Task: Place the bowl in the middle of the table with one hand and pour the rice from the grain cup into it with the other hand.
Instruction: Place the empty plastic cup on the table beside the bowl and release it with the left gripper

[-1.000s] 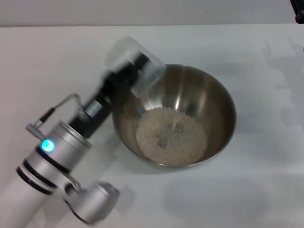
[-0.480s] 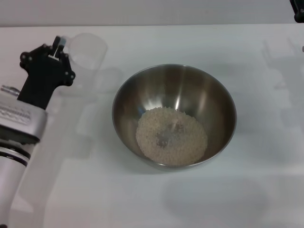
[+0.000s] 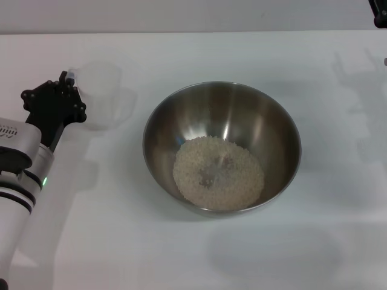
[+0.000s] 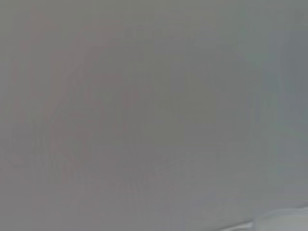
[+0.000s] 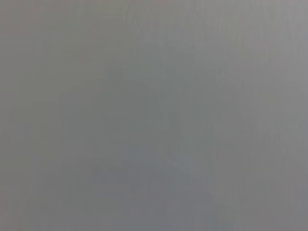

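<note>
Head view: the bench [image 3: 199, 260] is carrying the bowl [image 3: 222, 147] at its middle, rice [image 3: 218, 173] lying in it.
The rice is sitting as a round pile on the bowl's bottom. The left gripper [image 3: 68, 90] is hanging over the bench's left side, well apart from the bowl, its fingers clenched on the cup [image 3: 100, 95], which is sitting upright and looking empty. Only a dark sliver of the right gripper [image 3: 380, 13] is showing at the far right corner; its fingers are released.
</note>
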